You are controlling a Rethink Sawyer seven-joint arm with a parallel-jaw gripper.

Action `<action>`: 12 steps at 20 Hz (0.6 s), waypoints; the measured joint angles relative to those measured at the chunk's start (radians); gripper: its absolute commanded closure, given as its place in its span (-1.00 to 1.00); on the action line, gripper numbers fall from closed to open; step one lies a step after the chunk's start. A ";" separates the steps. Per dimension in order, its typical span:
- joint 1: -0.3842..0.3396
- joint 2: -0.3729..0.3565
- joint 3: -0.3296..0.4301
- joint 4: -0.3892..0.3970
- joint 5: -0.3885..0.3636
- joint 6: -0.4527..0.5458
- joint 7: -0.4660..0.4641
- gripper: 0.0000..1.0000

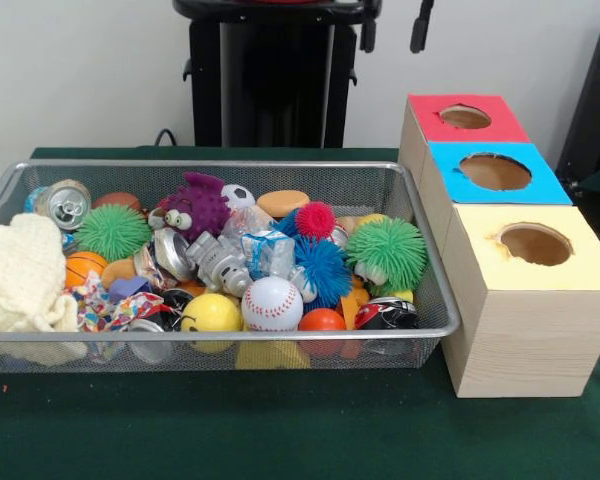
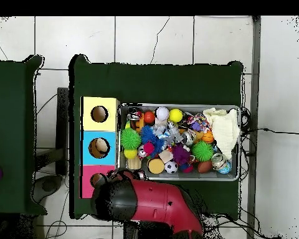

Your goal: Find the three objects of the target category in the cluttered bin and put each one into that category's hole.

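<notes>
Looking down, we see the red arm (image 2: 158,208) drawn back by the pink box (image 2: 94,181) — its pincer is open. The wire bin (image 1: 432,300) sits on the green bench (image 1: 280,430) just beside the yellow box (image 1: 530,300) — baseball (image 1: 272,303), yellow ball (image 1: 211,313) and crushed can (image 1: 63,202) inside.

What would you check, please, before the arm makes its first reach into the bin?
1. Wire bin is beside the boxes: ok.
2. Red hole, blue hole and yellow hole unblocked: ok.
3. Balls reachable on top, such as the baseball: ok.
4. Cream cloth covers the items under it: not ok.
5. Gripper state: ok, open.
6. Arm clear of the bin: ok.
</notes>
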 measured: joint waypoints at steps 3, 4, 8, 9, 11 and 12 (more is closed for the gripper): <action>-0.032 0.000 0.015 0.000 0.000 0.000 0.000 -1.00; -0.048 -0.001 0.023 0.000 0.000 -0.001 0.000 -1.00; -0.095 0.000 0.040 -0.004 0.000 -0.001 0.000 -1.00; -0.105 0.001 0.044 -0.006 0.000 -0.001 0.000 -1.00; -0.129 0.007 0.054 -0.011 -0.002 -0.002 0.000 -1.00; -0.144 0.013 0.059 -0.015 -0.008 -0.002 0.000 -1.00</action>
